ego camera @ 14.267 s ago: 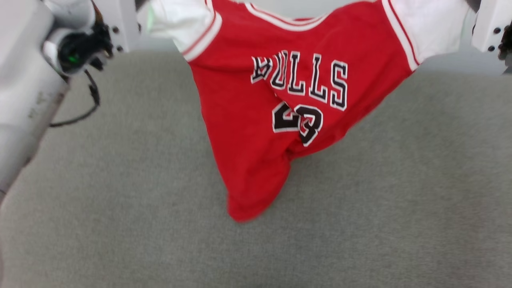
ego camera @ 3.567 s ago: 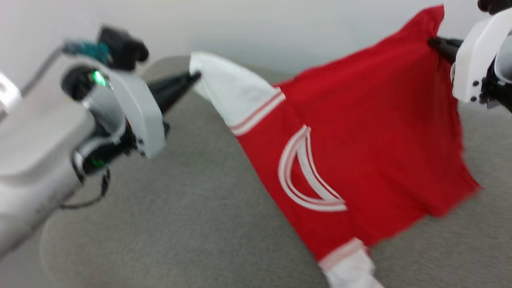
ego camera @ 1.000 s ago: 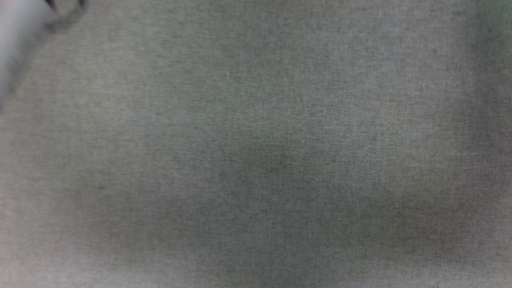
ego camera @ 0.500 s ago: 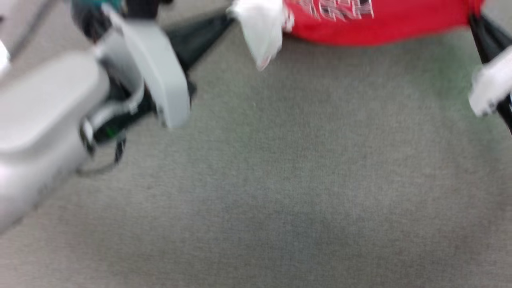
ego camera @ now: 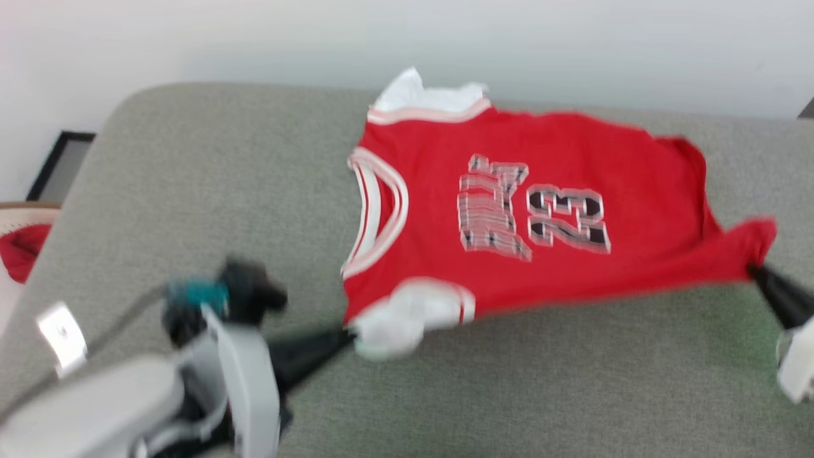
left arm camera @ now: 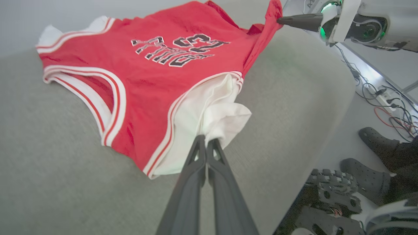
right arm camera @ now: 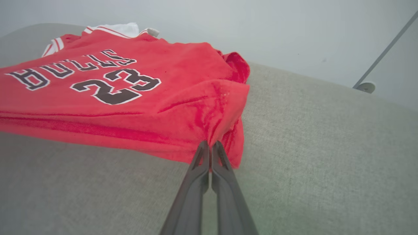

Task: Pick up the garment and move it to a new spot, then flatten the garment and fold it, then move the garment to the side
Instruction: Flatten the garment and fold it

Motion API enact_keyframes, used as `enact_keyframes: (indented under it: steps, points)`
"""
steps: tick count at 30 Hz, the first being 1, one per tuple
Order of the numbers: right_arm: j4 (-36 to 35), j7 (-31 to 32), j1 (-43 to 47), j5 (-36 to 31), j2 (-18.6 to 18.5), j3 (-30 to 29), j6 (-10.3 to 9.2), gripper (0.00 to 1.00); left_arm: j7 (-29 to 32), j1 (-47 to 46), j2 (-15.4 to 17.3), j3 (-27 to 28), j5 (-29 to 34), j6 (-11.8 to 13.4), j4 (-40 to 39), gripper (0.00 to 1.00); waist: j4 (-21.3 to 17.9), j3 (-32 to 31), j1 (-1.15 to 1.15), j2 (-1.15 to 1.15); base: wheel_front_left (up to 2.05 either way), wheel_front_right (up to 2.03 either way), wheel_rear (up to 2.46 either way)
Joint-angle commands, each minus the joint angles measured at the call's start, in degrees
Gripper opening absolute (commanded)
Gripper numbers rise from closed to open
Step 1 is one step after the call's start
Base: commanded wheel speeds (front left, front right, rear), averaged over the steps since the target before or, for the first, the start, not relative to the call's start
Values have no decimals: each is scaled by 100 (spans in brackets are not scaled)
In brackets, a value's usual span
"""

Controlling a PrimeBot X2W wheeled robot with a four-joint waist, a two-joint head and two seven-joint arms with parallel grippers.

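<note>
Right now the garment (ego camera: 509, 210) lies face up on the grey table (ego camera: 191, 191), toward the far side, with its letters and number showing. Its long way runs from side to side in front of you. The striped neck points to your left and the bottom hem points to your right.

Your left tool (ego camera: 346, 337) is pinched tight on the near white sleeve (left arm camera: 215, 114). Your right tool (ego camera: 757, 270) is pinched tight on the near hem corner (right arm camera: 225, 107). So each arm has its own end of the near edge, and neither arm has to reach across.

The far edge and the far sleeve rest on the table. The near edge hangs a little above it, pulled into a line between the two tools. The red cloth bunches up at the right tool, and the white sleeve is crumpled at the left one.

I think the next move is to pull the two ends apart a bit and bring the near edge down flat toward you.

Nothing sits on the table in your way. A basket (ego camera: 25, 213) with a small red cloth (ego camera: 22, 251) is off the table's left end, well apart. The left wrist view shows a person's dark shoes (left arm camera: 375, 140) and cables (left arm camera: 388, 107) on the floor past the right end.
</note>
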Motion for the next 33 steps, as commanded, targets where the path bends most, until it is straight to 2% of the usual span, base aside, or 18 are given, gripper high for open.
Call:
enact_keyframes:
  steps: [1,9,18,23,27,30,33]
  points:
    - [-162,24,337,67,-74,-38,-7,0,10,396,68,4,94,13,-51,0,102,-263,0,0,0,0,0]
    - [-835,78,1824,-44,-239,-292,-8,0,-184,1835,124,2,190,46,-58,0,138,-347,0,0,0,0,0]
    - [-1383,307,3038,2,-136,-780,-7,0,-432,2753,265,42,-363,624,-387,0,5,-220,0,0,0,0,0]
    - [-1743,590,3367,12,-53,-936,-7,0,-366,2729,444,86,-324,817,-529,0,-70,-165,0,0,0,0,0]
    - [-2079,772,3390,33,-23,-1162,-7,0,-245,2407,753,253,-155,958,-710,0,-172,-93,0,0,0,0,0]
    - [-2244,891,3253,-7,52,-1429,-7,0,-57,2045,964,409,35,959,-838,0,-259,-12,0,0,0,0,0]
    - [-2307,1113,3022,-126,174,-1660,-8,0,233,1580,1053,554,209,804,-819,0,-356,76,0,0,0,0,0]
